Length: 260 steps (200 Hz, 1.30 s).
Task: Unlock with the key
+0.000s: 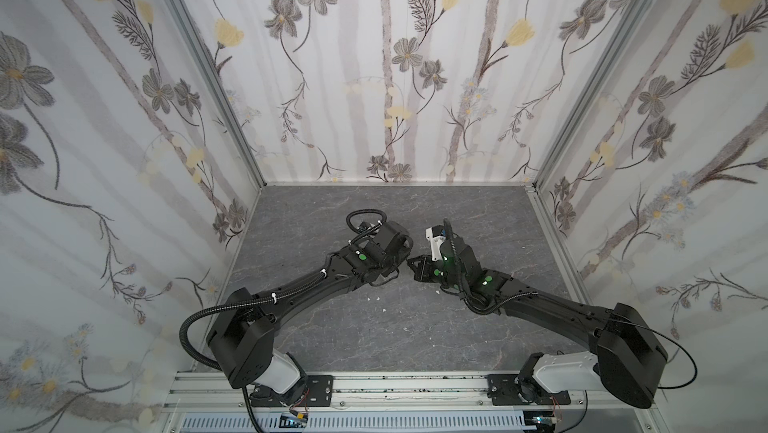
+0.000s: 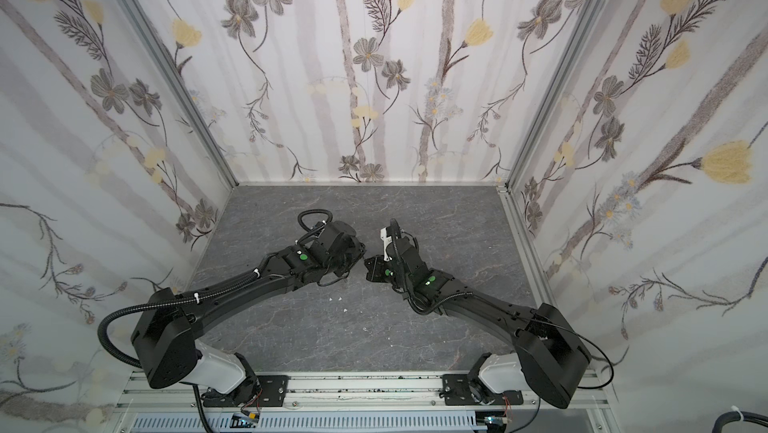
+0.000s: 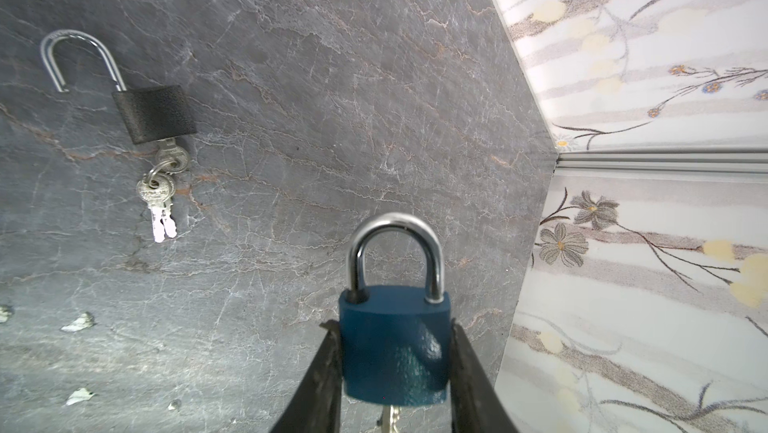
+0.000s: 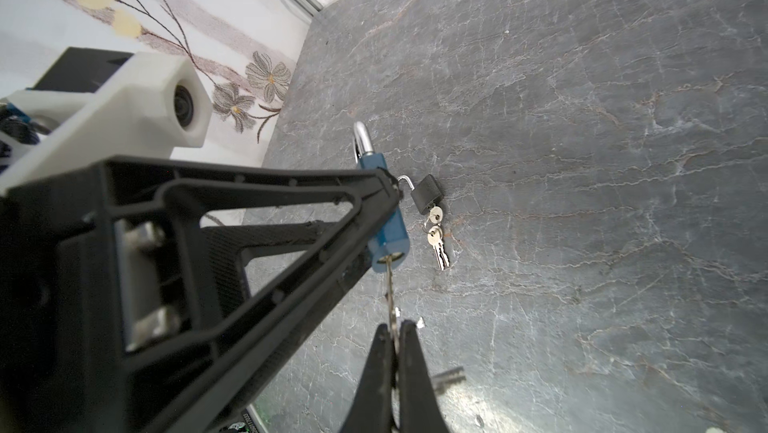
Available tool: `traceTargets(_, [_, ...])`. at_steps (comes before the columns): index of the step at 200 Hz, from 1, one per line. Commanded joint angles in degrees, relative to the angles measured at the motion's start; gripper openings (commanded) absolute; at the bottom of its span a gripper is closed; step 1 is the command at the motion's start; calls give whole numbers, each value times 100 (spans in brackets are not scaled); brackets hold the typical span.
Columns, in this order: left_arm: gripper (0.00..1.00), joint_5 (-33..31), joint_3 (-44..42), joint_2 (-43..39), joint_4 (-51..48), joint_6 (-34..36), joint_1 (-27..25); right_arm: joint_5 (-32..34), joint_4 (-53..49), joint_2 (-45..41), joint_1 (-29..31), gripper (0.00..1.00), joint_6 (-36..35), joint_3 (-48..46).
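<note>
The blue padlock [image 3: 395, 352], shackle seated, is clamped over the table [image 1: 374, 327] by the part-closed left gripper [image 3: 392, 327], and the key [image 4: 390, 289], pinched in the fully closed right gripper [image 4: 395, 329], seems barely entered, so deeper insertion, then turning, is called for.

Twin black arms, the left arm [image 1: 299, 289] and the right arm [image 1: 552, 306], sit on white base housings [image 1: 278, 372] bolted through black plates [image 1: 316, 389] to a silver rail [image 1: 415, 389]. Ribbed black conduit [image 1: 182, 333] runs along each arm, cinched with white ties [image 1: 273, 296], and green dots [image 1: 362, 257] mark the wrists. A white camera block [image 4: 166, 90] tops the left pincer [image 3: 392, 327], whose black fingers [image 4: 257, 185] are open triangular frames fixed with steel screws [image 4: 141, 235].
</note>
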Motion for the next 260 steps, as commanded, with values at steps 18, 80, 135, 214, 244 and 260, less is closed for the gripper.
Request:
traceTargets(18, [0,1103,-25,27,92,17,-70,34,447,20,-3,0,-184,424])
traceTargets(80, [0,1122,-26,23,141,-8,-92,280,153,113,67,0,-570,780])
traceTargets(135, [0,1068,-52,-34,163,-34,-92,570,-22,331,385,0,-760,941])
traceTargets(214, [0,1056,-123,-102,199,-7,-95,-81,620,324,147,0,-121,589])
traceTargets(244, [0,1069,-123,-84,224,-7,-84,-48,501,322,146,0,-197,576])
traceTargets(260, [0,1043,-153,-101,220,-9,-58,-67,531,314,147,1,-144,463])
